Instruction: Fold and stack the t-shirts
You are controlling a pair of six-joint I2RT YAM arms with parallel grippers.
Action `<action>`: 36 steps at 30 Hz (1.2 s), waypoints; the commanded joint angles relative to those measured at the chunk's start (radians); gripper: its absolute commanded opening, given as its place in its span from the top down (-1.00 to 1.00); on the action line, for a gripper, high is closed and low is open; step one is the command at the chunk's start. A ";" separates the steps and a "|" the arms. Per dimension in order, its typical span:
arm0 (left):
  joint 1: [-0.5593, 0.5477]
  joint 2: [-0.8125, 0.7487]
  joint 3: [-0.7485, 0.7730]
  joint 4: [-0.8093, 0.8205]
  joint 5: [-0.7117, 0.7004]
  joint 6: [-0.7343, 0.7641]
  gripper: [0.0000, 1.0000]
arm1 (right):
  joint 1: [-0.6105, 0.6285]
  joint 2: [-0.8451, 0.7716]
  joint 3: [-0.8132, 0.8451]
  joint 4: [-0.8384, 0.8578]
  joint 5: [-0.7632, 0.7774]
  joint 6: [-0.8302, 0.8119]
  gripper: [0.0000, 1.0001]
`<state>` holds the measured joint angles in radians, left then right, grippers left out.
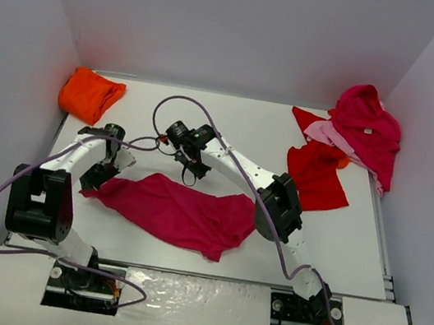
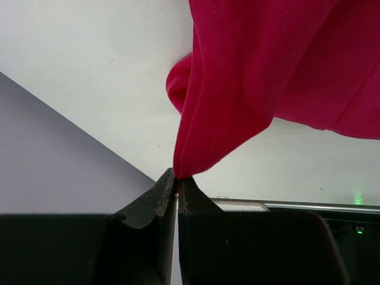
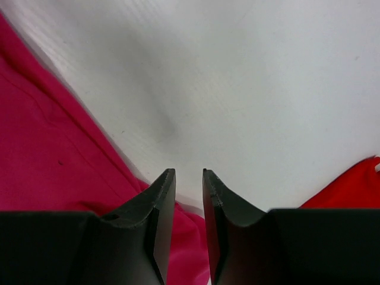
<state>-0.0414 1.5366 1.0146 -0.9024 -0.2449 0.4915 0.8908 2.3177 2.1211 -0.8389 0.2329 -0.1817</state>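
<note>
A crimson t-shirt [image 1: 180, 210] lies crumpled and spread on the white table near the front. My left gripper [image 1: 98, 176] is shut on its left corner; in the left wrist view the jaws [image 2: 177, 177] pinch a fold of the crimson cloth [image 2: 249, 77], which is lifted off the table. My right gripper [image 1: 190, 165] hovers over the shirt's far edge, jaws slightly open and empty [image 3: 189, 172], with the crimson shirt [image 3: 47, 160] to its left and below it. A folded orange t-shirt [image 1: 91, 95] sits at the back left.
A heap of shirts lies at the back right: a red one [image 1: 315, 175], a pink one [image 1: 330, 134] and a crimson one [image 1: 368, 129]. White walls enclose the table on three sides. A purple cable [image 1: 173, 101] loops above the arms.
</note>
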 commanded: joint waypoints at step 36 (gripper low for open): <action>-0.027 -0.040 0.019 -0.026 -0.057 -0.017 1.00 | -0.134 -0.430 -0.377 -0.195 -0.321 -0.130 0.03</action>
<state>-0.0562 1.5360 1.0054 -0.9002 -0.2697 0.4896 0.7470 1.9204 1.6868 -0.9758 -0.0176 -0.2846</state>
